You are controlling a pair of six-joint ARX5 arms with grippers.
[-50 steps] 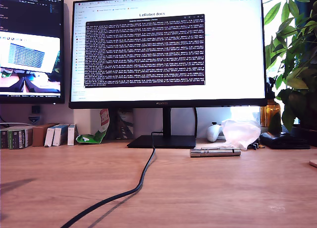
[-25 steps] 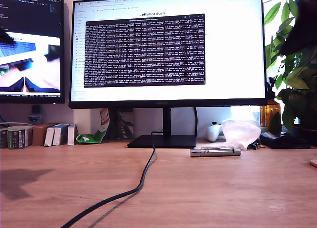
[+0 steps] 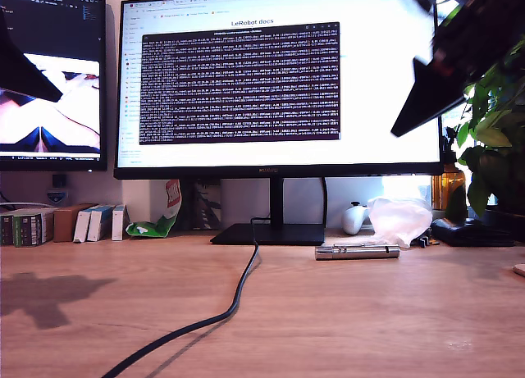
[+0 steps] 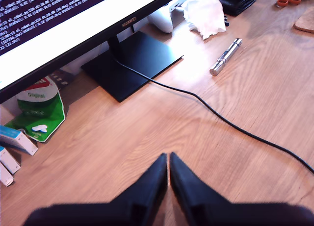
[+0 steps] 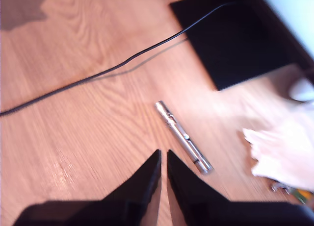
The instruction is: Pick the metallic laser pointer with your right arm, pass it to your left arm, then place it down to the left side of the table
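Note:
The metallic laser pointer (image 3: 357,252) lies flat on the wood table (image 3: 344,321), just in front of the monitor base, towards the exterior view's right. In the second wrist view the pointer (image 5: 182,136) lies just beyond my second gripper (image 5: 163,152), which is shut and holds nothing. That gripper (image 3: 400,132) hangs blurred high at the exterior view's upper right, well above the pointer. My first gripper (image 4: 168,157) is also shut and empty over bare table, far from the pointer (image 4: 225,57). It shows as a dark wedge (image 3: 25,70) at the exterior view's left edge.
A black cable (image 3: 238,292) runs from the monitor base (image 3: 271,234) across the table towards the camera. A crumpled white wrapper (image 3: 399,218) and a white controller (image 3: 354,220) sit behind the pointer. A plant (image 3: 492,124) fills the exterior view's right; small boxes (image 3: 49,226) stand at its left.
My second arm has swung into the exterior view's upper right. The dark wedge at that view's left edge and its shadow on the table have grown. The pointer has not moved.

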